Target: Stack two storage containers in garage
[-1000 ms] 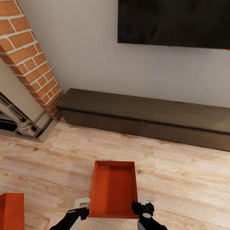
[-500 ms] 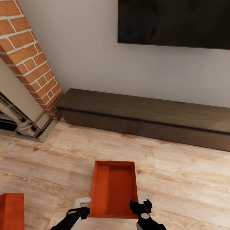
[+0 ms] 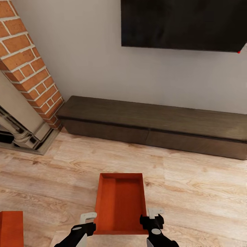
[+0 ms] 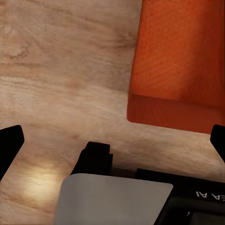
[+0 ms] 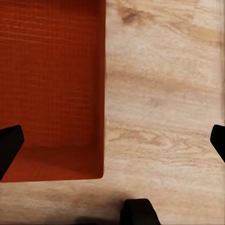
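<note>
One orange-red storage container point(image 3: 120, 202) rests open-top on the living room's light wood planks, just ahead of me. My left gripper point(image 3: 87, 222) hovers open beside its near left corner, where the container point(image 4: 180, 61) lies just ahead of the gripper point(image 4: 112, 140). At the near right corner, my right gripper point(image 3: 152, 219) is open. There the gripper point(image 5: 114, 143) straddles the container's point(image 5: 51, 84) right wall, one finger over the inside and one over the planks. The other storage container point(image 3: 10, 228) is cut off at the lower left corner.
A long low dark cabinet point(image 3: 154, 120) runs along the white wall under a black TV point(image 3: 181, 24). The red brick fireplace point(image 3: 27, 68) and its pale surround stand at the left. Bare wood planks point(image 3: 199, 192) spread to the right of the container.
The right gripper has stayed at the container's near right corner. The whole picture has slid slightly left and down, so the camera has moved. The containers have stayed put.
</note>
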Available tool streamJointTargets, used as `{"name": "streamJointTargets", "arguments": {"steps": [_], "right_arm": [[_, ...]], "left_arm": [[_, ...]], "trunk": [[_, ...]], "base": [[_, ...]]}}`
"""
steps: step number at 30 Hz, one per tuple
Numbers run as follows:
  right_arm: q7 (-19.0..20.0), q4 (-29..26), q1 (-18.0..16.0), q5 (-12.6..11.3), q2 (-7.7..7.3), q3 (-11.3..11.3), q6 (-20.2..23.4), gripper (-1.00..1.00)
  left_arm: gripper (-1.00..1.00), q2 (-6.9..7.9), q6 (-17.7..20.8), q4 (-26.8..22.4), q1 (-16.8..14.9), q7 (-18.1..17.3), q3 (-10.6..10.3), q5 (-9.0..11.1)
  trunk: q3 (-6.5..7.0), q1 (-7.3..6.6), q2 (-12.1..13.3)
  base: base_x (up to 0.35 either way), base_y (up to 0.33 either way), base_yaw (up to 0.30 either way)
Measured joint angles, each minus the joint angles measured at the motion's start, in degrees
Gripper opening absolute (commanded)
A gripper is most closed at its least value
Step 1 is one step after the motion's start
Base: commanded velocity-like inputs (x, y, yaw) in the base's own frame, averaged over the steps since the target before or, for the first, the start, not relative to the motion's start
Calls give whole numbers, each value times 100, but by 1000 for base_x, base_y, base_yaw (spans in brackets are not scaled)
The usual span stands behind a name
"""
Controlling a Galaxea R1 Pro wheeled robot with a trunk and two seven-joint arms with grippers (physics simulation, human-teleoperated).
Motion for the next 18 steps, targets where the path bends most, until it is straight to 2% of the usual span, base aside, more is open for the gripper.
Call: {"name": "streamJointTargets", "arguments": {"steps": [18], "right_arm": [[39, 0, 0, -22, 0, -6, -1, 100]], "left_arm": [[100, 1, 1, -1, 1, 2, 2, 17]], "trunk": [[1, 0, 0]], "base": [[0, 0, -29]]}}
